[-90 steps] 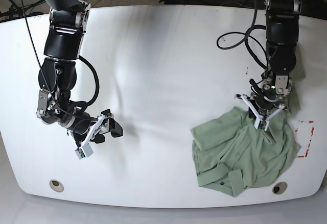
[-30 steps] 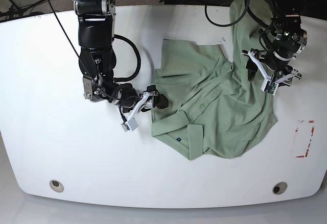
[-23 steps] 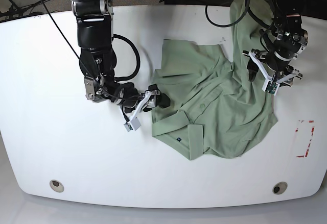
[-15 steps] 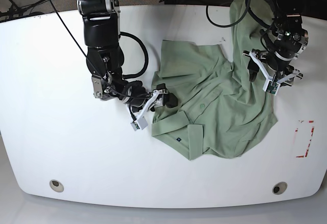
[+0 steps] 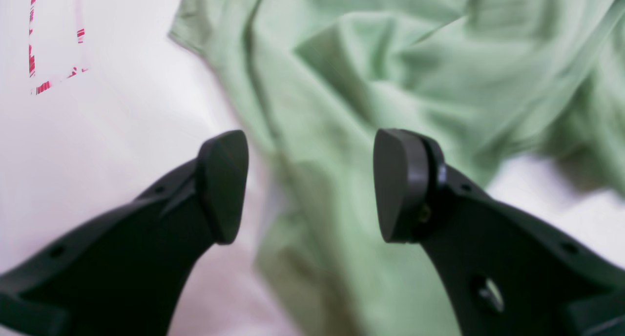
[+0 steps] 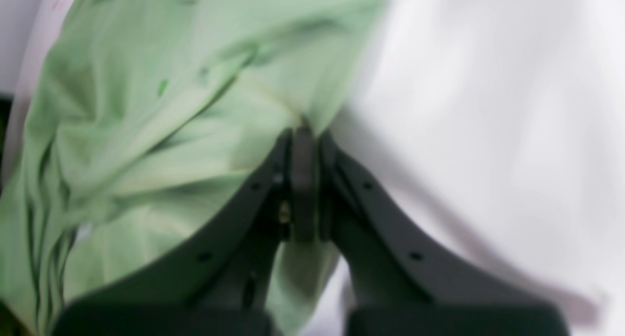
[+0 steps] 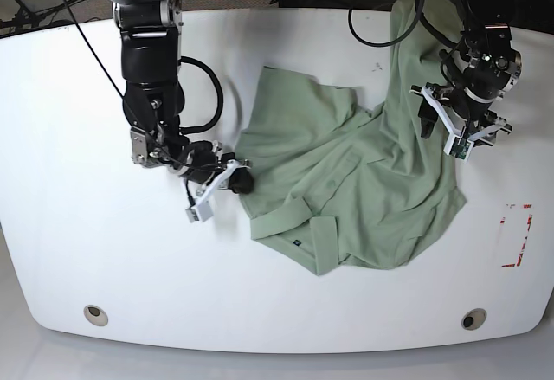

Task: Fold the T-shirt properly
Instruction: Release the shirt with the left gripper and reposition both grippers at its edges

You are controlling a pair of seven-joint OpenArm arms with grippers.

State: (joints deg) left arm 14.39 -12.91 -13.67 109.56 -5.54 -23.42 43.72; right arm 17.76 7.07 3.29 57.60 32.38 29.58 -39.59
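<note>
Now the right gripper [image 6: 302, 179] has its jaws pressed together on the edge of the shirt [image 7: 355, 181], a thin fold of pale green cloth pinched between the pads; half a second ago those jaws stood apart beside the same edge. In the base view this right gripper [image 7: 234, 181] sits further out toward its own arm than it did then, and the shirt's near edge has come with it, so the cloth spreads wider across the white table [image 7: 69, 250]. The collar and the small dark label [image 7: 297, 242] lie just beyond the clamped edge.

Over at the left gripper [image 5: 310, 187], the jaws stand apart with nothing between them, hovering above rumpled cloth, with a strip of shirt draped up beside the arm. It [image 7: 459, 129] sits where it did before. A red-marked outline [image 7: 517, 235] lies on the table off to its side, clear of the fabric.
</note>
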